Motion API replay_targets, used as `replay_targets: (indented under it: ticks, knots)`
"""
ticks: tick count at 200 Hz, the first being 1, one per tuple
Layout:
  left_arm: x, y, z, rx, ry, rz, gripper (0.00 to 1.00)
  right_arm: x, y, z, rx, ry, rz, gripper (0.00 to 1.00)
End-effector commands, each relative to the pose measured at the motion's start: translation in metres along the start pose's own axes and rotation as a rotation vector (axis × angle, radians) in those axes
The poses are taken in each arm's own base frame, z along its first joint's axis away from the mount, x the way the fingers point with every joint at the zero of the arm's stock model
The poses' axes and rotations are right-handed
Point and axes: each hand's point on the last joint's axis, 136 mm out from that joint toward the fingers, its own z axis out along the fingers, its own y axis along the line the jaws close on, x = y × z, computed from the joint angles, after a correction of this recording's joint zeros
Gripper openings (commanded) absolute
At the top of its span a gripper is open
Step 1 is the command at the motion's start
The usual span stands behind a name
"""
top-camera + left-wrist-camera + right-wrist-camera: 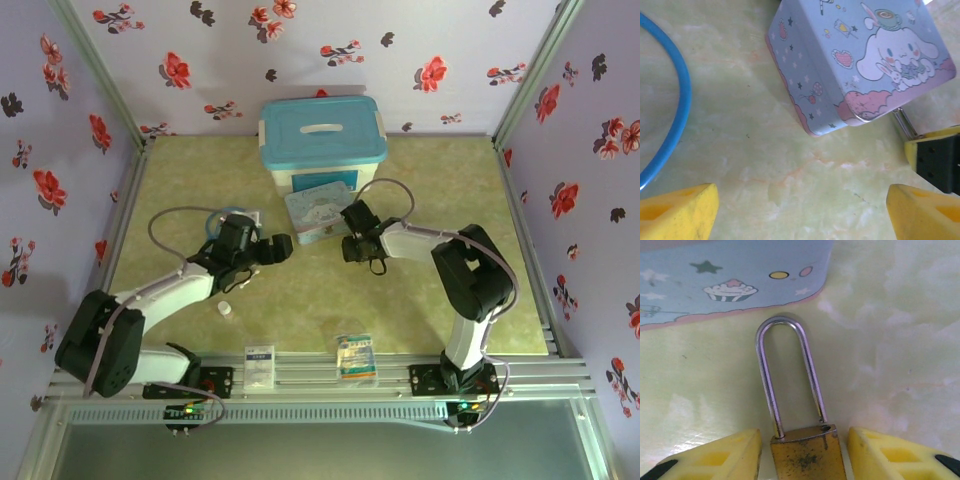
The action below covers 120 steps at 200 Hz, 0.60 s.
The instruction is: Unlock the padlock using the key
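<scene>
Right gripper (804,436) straddles the padlock (807,460) body just beside the cartoon tin (730,280), slim gaps either side; can't tell if clamped. Left gripper (800,212) gapes wide, empty. Padlock looks light, rigid, slick: hold the flat brass body, not the thin shackle.
</scene>
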Motion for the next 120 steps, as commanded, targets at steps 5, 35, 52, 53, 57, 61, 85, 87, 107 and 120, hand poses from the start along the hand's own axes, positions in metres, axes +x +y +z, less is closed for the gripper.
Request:
replay_targets:
  ticks: [5, 35, 52, 53, 57, 61, 85, 87, 107, 120]
  knots:
    - [0.005, -0.004, -0.012, 0.03, 0.011, -0.021, 0.87, 0.015, -0.012, 0.008, 0.105, 0.069, -0.052, 0.43]
    - [0.005, -0.006, -0.023, 0.049, -0.002, -0.021, 0.87, 0.032, -0.026, 0.0, 0.169, 0.124, -0.027, 0.33]
    - [0.005, -0.007, -0.026, 0.05, -0.005, -0.016, 0.87, 0.041, -0.031, -0.007, 0.188, 0.161, -0.018, 0.33]
    - [0.005, -0.006, -0.026, 0.05, -0.004, -0.015, 0.87, 0.042, -0.032, -0.007, 0.19, 0.163, -0.016, 0.34]
    - [0.005, -0.007, -0.027, 0.05, -0.006, -0.016, 0.86, 0.044, -0.034, -0.009, 0.198, 0.174, -0.012, 0.34]
    - [0.005, -0.007, -0.027, 0.051, -0.008, -0.016, 0.86, 0.046, -0.035, -0.011, 0.203, 0.185, -0.01, 0.34]
    - [0.008, -0.006, -0.03, 0.054, -0.003, -0.02, 0.86, 0.068, -0.047, -0.022, 0.258, 0.292, -0.002, 0.34]
    - [0.008, -0.006, -0.03, 0.054, -0.003, -0.021, 0.86, 0.069, -0.047, -0.023, 0.259, 0.301, -0.002, 0.34]
    - [0.011, -0.004, -0.035, 0.054, -0.002, -0.014, 0.86, 0.084, -0.055, -0.034, 0.283, 0.356, 0.007, 0.34]
    - [0.012, -0.004, -0.04, 0.056, -0.006, -0.007, 0.86, 0.089, -0.06, -0.04, 0.296, 0.351, 0.015, 0.34]
